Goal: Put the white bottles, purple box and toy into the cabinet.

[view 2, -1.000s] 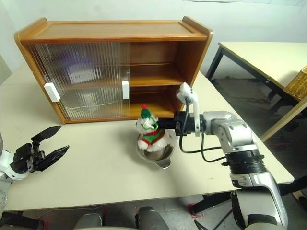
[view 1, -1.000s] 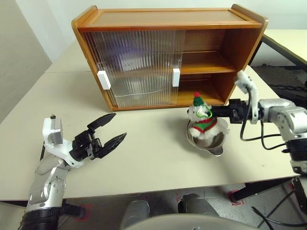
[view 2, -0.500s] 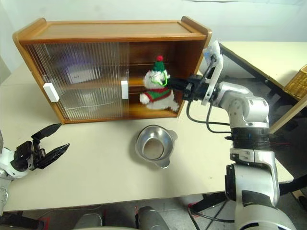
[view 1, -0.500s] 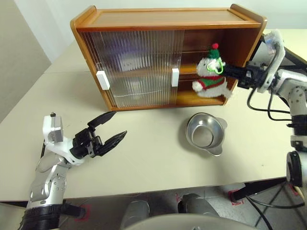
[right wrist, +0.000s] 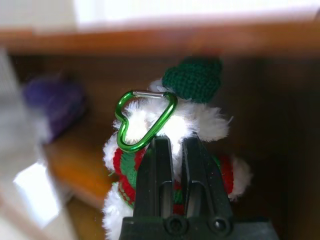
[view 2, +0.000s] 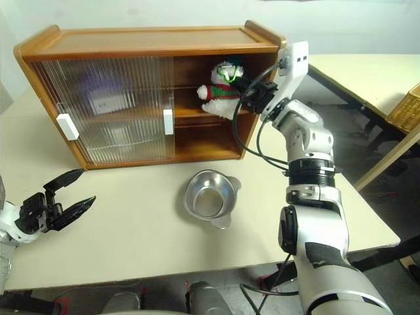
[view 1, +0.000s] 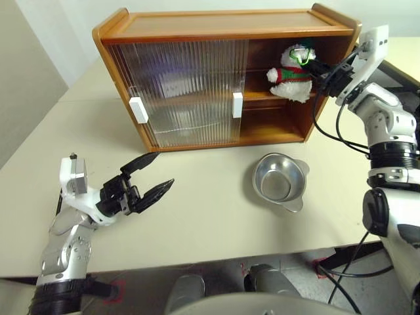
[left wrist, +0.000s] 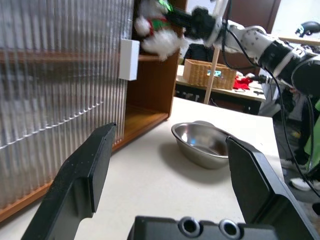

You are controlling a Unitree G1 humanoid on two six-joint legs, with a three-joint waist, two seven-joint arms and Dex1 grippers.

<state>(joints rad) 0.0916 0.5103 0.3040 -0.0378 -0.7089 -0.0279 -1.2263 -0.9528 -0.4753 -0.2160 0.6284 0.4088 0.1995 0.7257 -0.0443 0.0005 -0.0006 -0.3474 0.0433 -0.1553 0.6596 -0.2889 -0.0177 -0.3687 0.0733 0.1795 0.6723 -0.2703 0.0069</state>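
My right gripper is shut on the toy, a white plush in a red-and-green sweater with a green clip, and holds it in the open right half of the cabinet, level with the upper shelf. In the right wrist view its fingers pinch the toy just under the clip. A blurred purple shape, probably the purple box, lies on that shelf behind the ribbed door. The white bottles are hidden. My left gripper hangs open over the table's near left, holding nothing.
An empty round steel bowl sits on the table in front of the cabinet's open side. Both sliding doors with white handles cover the cabinet's left half. Another table stands off to the right.
My right gripper has carried the toy up out of the steel bowl and forward into the cabinet's upper opening. The left gripper has not moved.
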